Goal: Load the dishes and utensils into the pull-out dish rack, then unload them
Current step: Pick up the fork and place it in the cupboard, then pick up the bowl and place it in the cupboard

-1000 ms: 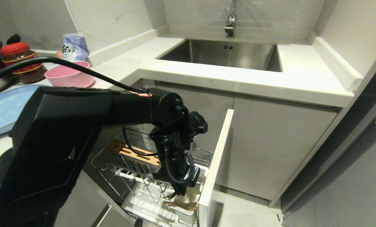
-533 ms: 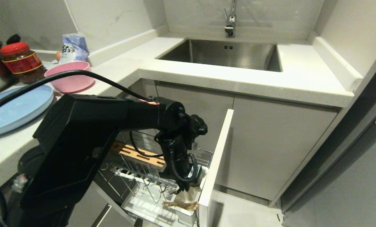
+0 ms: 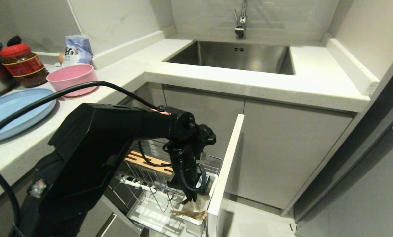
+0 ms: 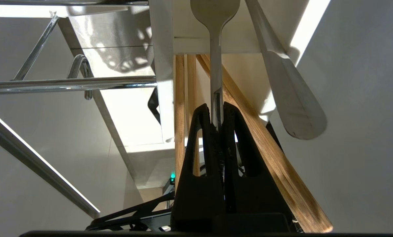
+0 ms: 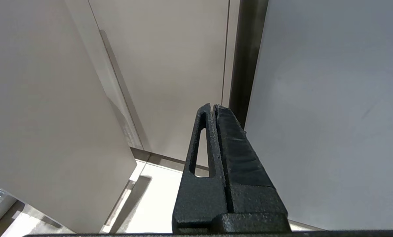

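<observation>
Pale kitchen corner: white stone counter (image 3: 249, 82) wrapping a steel sink (image 3: 236, 56) with a faucet (image 3: 241, 19) behind it, grey cabinet doors (image 3: 282, 151) below. Pulled out under the counter's left run, the dish rack (image 3: 157, 187), its tall white front panel (image 3: 224, 171) edge-on, wooden slotted strip (image 3: 144, 161) at the back, white utensil cup (image 3: 196, 210) tucked against the panel. Inside the cup, chopsticks (image 4: 183, 98) leaning alongside a silver fork (image 4: 215, 52) (a second pale utensil handle (image 4: 292, 108) also in there, kind unclear). Left gripper (image 4: 218, 113) pointing down into the cup, fingers clamped on the fork's thin stem. Up on the counter at left, blue plate (image 3: 12, 112) lying flat, pink bowl (image 3: 73, 79) just behind it, then a red-lidded jar (image 3: 22, 64) and a blue-white packet (image 3: 78, 49) near the wall. Right gripper (image 5: 214, 110) fingers pressed together on nothing, facing cabinet fronts and floor.
</observation>
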Tool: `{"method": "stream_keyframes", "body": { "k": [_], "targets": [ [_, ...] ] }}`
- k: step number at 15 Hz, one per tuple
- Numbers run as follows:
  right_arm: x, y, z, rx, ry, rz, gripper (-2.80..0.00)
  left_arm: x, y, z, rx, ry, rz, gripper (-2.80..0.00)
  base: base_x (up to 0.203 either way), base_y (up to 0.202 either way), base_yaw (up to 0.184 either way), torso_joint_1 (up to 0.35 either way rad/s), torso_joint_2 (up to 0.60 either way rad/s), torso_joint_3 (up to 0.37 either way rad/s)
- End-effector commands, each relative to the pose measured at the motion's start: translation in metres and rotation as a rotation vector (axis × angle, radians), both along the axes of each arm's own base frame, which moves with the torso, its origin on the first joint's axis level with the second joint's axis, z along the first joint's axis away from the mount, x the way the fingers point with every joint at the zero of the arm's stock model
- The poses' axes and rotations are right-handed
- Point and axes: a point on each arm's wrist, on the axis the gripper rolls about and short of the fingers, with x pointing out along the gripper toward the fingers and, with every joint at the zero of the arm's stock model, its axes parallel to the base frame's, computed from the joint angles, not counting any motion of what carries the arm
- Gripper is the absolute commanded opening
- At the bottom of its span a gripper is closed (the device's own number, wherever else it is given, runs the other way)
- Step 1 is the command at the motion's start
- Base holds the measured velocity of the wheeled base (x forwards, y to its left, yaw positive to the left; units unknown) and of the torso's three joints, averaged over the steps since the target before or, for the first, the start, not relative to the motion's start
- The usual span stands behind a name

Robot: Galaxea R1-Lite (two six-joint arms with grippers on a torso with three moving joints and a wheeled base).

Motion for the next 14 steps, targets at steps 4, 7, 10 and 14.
{"method": "stream_keyframes", "body": {
  "k": [4,7,10,14],
  "targets": [
    [0.002,0.0,-0.007,0.0,0.024,0.0,-2.8,0.001,0.002,-0.002,0.006,0.009,0.005,-2.8,0.0,0.0,0.0,0.0,0.0,0.0],
    [0.002,0.0,-0.007,0.0,0.024,0.0,-2.8,0.001,0.002,0.0,-0.001,-0.001,0.007,0.0,0.0,0.0,0.0,0.0,0.0,0.0],
    [0.002,0.0,-0.007,0.0,0.024,0.0,-2.8,0.001,0.002,0.005,-0.013,-0.016,0.008,0.0,0.0,0.0,0.0,0.0,0.0,0.0],
    [0.002,0.0,-0.007,0.0,0.024,0.0,-2.8,-0.006,0.006,0.029,-0.05,-0.062,0.014,0.0,0.0,0.0,0.0,0.0,0.0,0.0]
  ]
}}
